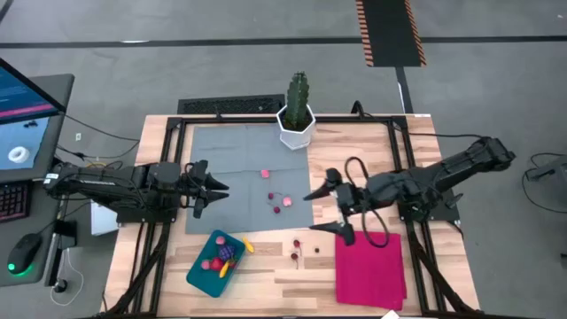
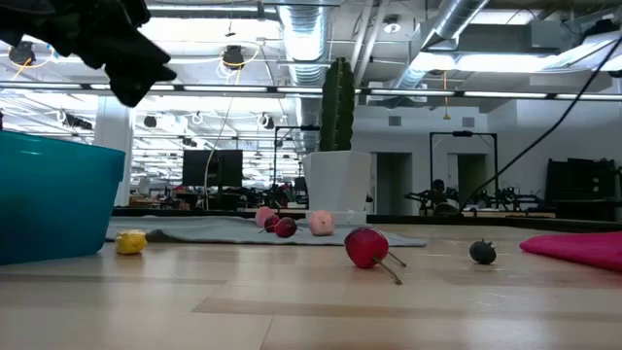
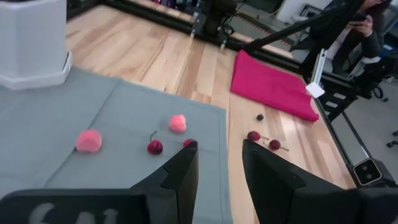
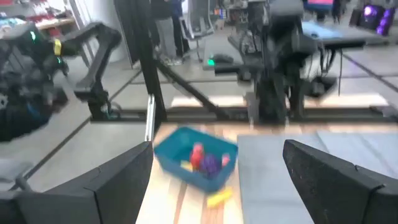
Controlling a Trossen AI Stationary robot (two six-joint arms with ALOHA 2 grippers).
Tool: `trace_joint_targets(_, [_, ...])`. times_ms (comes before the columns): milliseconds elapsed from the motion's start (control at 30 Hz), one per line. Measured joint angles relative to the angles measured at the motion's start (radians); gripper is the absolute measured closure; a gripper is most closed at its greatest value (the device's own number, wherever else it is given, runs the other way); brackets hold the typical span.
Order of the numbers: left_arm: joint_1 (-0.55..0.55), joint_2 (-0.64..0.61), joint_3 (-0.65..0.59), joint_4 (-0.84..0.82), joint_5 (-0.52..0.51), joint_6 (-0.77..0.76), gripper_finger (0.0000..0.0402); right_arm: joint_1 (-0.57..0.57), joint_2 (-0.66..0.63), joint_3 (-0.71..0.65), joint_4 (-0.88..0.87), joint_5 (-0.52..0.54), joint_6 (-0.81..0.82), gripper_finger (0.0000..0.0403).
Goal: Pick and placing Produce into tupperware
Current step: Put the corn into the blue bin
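Reach step: left pincer (image 1: pixel 215 190) half-open, empty; right pincer (image 1: pixel 328 211) wide, empty. Cherry (image 3: pixel 155 147) well off from left pincer; next, stay up, open.

Two dark arms of blocky black segments, a black cable looping over the right arm (image 1: pixel 425 182)

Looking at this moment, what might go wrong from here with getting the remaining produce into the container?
The small round cherries on the bare wooden table may roll away if an open pincer nudges them. The yellow toy piece lies against the shallow teal plastic container, so a pick there might shove the container. The left pincer, open, hangs above the grey mat away from the pink pieces.
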Motion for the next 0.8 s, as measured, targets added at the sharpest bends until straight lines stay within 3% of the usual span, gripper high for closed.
trace_joint_targets(233, [0.0, 0.0, 0.0, 0.06, 0.004, 0.012, 0.0287, 0.106, -0.135, -0.256, 0.074, 0.209, 0.064, 0.0018])
trace_joint_targets(467, [0.0, 0.002, 0.0, 0.053, -0.063, -0.05, 0.0287, 0.221, -0.16, -0.464, 0.338, 0.464, 0.069, 0.0018])
trace_joint_targets(600, [0.0, 0.029, 0.0, 0.021, -0.077, -0.017, 0.0287, 0.219, -0.14, -0.521, 0.338, 0.486, 0.205, 0.0017])
trace_joint_targets(800, [0.0, 0.118, 0.052, -0.02, -0.114, -0.034, 0.0287, 0.22, -0.076, -0.529, 0.347, 0.482, 0.226, 0.0017])
